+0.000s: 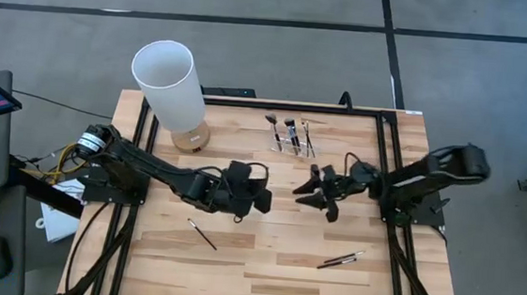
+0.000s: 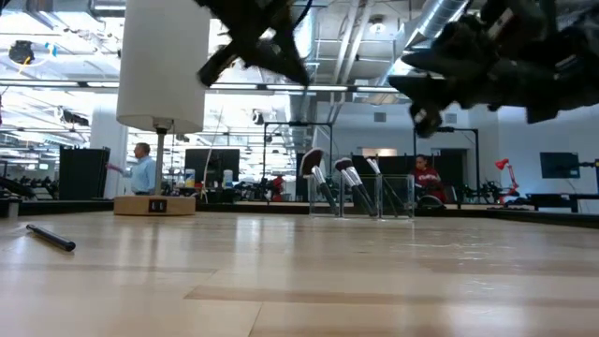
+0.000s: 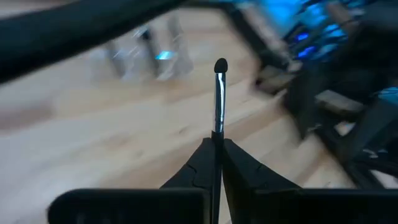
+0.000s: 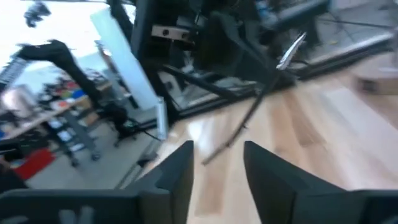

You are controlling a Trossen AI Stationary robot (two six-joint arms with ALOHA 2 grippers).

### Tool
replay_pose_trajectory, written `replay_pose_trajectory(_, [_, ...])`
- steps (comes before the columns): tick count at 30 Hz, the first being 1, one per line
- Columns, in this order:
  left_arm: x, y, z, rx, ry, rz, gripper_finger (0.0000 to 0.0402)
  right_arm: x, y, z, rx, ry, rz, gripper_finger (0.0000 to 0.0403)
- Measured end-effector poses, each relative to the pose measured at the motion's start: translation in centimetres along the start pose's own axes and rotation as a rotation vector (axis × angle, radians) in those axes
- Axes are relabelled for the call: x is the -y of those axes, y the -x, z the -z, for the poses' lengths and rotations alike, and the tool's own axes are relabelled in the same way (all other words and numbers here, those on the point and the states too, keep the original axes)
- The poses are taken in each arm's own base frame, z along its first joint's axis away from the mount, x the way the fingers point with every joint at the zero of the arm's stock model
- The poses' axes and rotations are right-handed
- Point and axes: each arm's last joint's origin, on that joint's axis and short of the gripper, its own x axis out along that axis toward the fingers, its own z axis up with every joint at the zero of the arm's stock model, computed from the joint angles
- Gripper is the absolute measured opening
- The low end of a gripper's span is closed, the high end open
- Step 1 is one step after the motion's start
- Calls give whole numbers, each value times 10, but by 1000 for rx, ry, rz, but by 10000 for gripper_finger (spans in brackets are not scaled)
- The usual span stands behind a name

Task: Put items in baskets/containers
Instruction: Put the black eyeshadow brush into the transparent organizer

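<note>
Hard to make out in the left wrist view: blurred surroundings, clear holder only a smear behind the brush tip. Hard to tell too how many brushes stand in the clear acrylic holder (image 1: 291, 136) from above — at least three by the low view, dark and pale bristle heads up, handles leaning in the slots. Right wrist view smeared as well; thin dark sticks ahead of the fingers, not identifiable for certain.

Left end effector (image 1: 261, 202) near the worktop's middle, raised off the wood, clenched on a thin brush (image 3: 219, 93) — silver ferrule, small dark rounded tip, handle pinched between the two fingertips and mostly hidden there. Seen in the low view only as a dark shape at the top edge, partly cut off.

Right end effector (image 1: 312, 191) just across from the left one, also lifted, fingers (image 4: 177, 174) spread apart with nothing between them.

On the wooden worktop (image 1: 263, 270): one lone brush (image 1: 202, 234) lying in front of the left arm, dark handle, slanted; a pair of brushes (image 1: 340, 260) lying side by side toward the right front, tips pale or silver, too small to tell apart. Holder at the far side, right of centre, well apart from the tall white cylinder (image 1: 170, 84) on its round wooden base at the far left.

Beyond the worktop, in the low view, a person in a light shirt (image 2: 142, 173), far off.
</note>
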Motion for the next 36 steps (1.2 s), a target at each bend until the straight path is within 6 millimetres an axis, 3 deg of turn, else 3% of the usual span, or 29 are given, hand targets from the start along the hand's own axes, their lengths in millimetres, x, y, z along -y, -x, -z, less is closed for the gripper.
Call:
replay_pose_trajectory(6, [16, 1, -10, 93, -93, 119, 16, 5, -34, -1, -22, -26, -103, 182])
replay_pose_trajectory(14, [22, 4, -13, 127, -135, 162, 16, 15, -36, -9, 29, -14, -58, 195])
replay_pose_trajectory(24, [25, 6, -13, 138, -120, 186, 16, 23, -48, -28, 85, 8, -48, 171])
replay_pose_trajectory(36, [26, 8, -12, 134, -117, 200, 17, 26, -51, -34, 84, 28, -55, 132])
